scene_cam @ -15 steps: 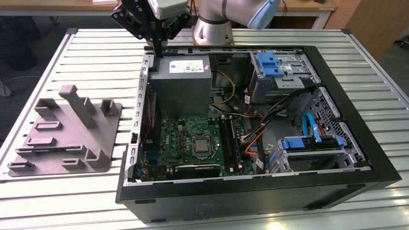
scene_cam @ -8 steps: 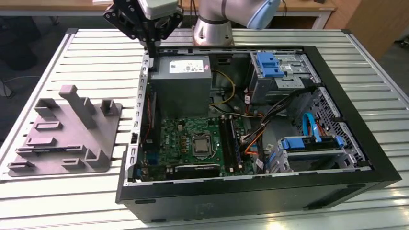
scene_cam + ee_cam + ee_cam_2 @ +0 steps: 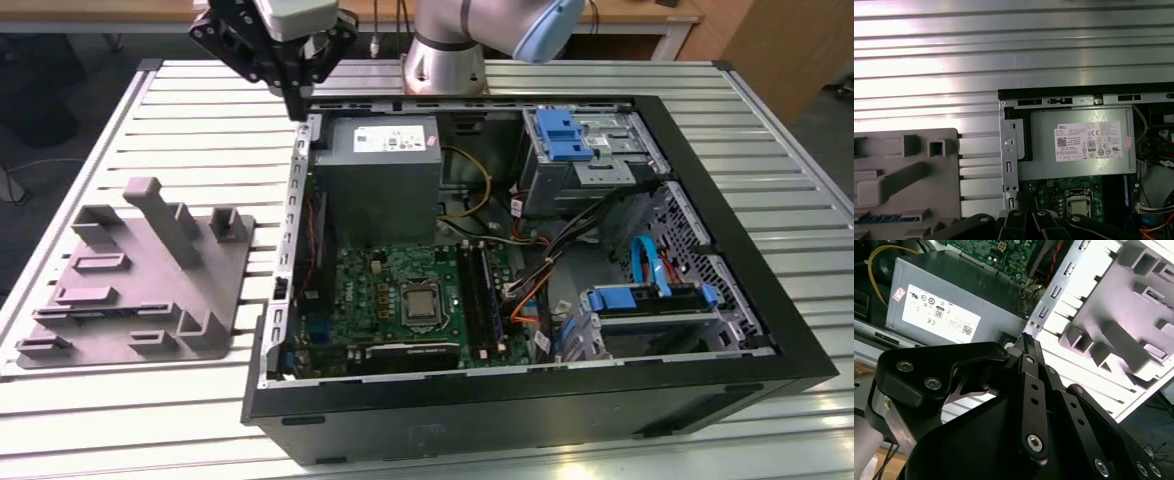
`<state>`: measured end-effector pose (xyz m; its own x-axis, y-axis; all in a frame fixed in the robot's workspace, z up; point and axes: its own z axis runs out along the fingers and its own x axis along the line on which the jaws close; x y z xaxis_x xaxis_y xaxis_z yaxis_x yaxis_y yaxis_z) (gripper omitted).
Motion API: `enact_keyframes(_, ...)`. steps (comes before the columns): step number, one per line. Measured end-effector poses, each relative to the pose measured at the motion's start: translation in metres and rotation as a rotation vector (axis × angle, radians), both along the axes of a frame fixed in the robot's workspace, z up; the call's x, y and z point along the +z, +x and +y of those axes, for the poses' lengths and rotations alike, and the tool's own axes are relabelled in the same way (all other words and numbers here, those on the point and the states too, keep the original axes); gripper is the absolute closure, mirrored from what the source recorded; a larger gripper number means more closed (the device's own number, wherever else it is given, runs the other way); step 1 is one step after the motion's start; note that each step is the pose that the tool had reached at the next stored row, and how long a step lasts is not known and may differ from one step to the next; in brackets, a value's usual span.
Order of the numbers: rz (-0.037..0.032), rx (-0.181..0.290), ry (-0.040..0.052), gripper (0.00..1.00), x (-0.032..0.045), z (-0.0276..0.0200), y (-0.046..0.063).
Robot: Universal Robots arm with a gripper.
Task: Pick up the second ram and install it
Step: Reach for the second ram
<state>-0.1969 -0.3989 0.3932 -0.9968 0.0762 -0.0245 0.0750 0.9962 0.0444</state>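
My gripper (image 3: 292,100) hangs over the table by the back left corner of the open computer case (image 3: 747,300), seen from the exterior view. Its black fingers (image 3: 1030,357) meet at the tip, shut, with nothing between them. A narrow dark strip, which I take for the second ram (image 3: 104,311), lies edge-on in a slot of the grey fixture tray (image 3: 220,270) at the exterior view's left. The same strip (image 3: 886,218) appears in the first wrist view. It lies well apart from the gripper. The motherboard (image 3: 367,290) with its memory slots (image 3: 482,295) lies inside the case.
The grey power supply (image 3: 380,165) fills the case's back left, close under the gripper. Blue drive cages (image 3: 567,135) and loose cables (image 3: 534,250) crowd the case's right half. The tray has one tall upright post (image 3: 167,215). The slatted metal table (image 3: 200,120) shows between tray and case.
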Motion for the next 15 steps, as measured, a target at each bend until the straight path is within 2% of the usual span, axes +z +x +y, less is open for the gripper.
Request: enact_keyframes(15,0.0001,0.0,-0.0001,0.9,-0.0001,0.0,-0.036)
